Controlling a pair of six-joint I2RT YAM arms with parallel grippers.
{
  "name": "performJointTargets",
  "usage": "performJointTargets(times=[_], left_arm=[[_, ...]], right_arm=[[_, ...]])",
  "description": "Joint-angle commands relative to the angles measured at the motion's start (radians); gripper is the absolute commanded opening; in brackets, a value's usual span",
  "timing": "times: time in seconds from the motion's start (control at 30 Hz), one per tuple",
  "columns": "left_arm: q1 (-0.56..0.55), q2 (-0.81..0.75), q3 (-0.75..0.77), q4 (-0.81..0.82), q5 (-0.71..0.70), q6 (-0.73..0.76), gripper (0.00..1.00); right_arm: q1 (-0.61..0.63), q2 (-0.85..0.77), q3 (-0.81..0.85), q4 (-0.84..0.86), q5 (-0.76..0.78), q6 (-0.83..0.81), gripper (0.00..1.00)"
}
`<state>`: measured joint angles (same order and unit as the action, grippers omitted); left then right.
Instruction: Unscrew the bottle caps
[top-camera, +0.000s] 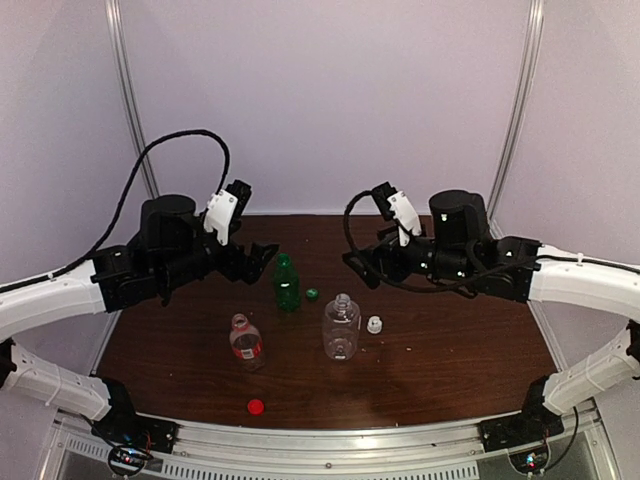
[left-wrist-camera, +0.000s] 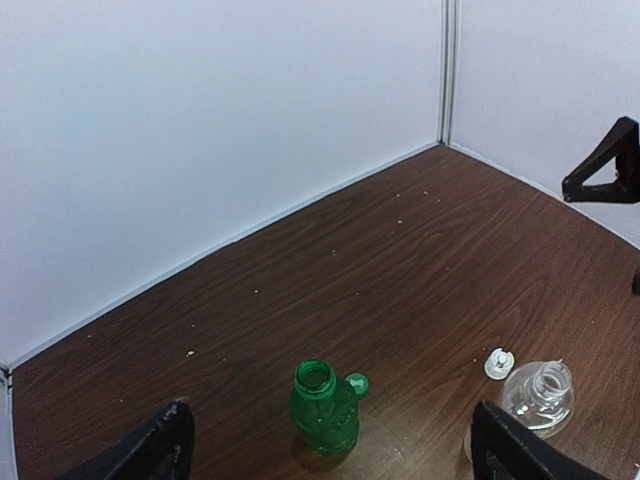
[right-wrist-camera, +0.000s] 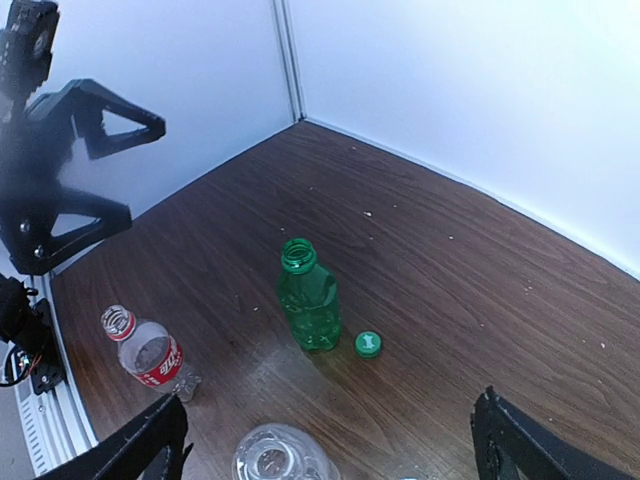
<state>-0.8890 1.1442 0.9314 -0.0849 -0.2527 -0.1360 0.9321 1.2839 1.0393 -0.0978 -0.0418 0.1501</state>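
Three bottles stand upright and uncapped on the brown table. The slim green bottle (top-camera: 286, 283) (left-wrist-camera: 325, 408) (right-wrist-camera: 308, 300) has its green cap (top-camera: 312, 294) (left-wrist-camera: 357, 382) (right-wrist-camera: 368, 344) lying beside it. The larger clear bottle (top-camera: 341, 327) (left-wrist-camera: 540, 397) (right-wrist-camera: 280, 455) has the white cap (top-camera: 374, 324) (left-wrist-camera: 498, 362) to its right. In front of the red-label bottle (top-camera: 246, 342) (right-wrist-camera: 150, 352), the red cap (top-camera: 256, 406) lies near the front edge. My left gripper (top-camera: 265, 262) hovers open, left of the green bottle. My right gripper (top-camera: 358, 270) hovers open and empty, behind the clear bottle.
White booth walls with metal corner posts (top-camera: 133, 100) close in the back and sides of the table (top-camera: 450, 360). An aluminium rail (top-camera: 350, 440) runs along the near edge. A black cable (top-camera: 180, 140) loops above the left arm.
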Motion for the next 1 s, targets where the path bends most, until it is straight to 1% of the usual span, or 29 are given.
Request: performJointTargets(times=[0.0,0.1,0.33,0.53,0.73,0.97], left_arm=[[0.035,-0.026,0.048,-0.055,-0.067,0.023,0.98],[0.082,-0.053,0.050,-0.093,-0.057,0.015,0.98],[0.241,-0.139,0.030,-0.140,0.015,-0.008,0.98],[0.332,-0.203,0.017,-0.175,0.066,0.003,0.98],[0.378,-0.234,0.004,-0.203,0.105,0.014,0.98],[0.380,-0.301,-0.074,-0.152,0.112,0.010,0.98]], right_arm=[[-0.072,-0.049,0.043,-0.104,0.037,0.035,1.00],[-0.137,-0.082,0.045,-0.132,0.037,0.037,1.00],[-0.273,-0.142,0.066,-0.200,0.037,0.009,1.00],[-0.332,-0.164,0.087,-0.262,0.136,-0.024,1.00],[-0.351,-0.229,0.045,-0.228,0.177,-0.049,1.00],[-0.358,-0.272,0.007,-0.212,0.199,-0.058,1.00]])
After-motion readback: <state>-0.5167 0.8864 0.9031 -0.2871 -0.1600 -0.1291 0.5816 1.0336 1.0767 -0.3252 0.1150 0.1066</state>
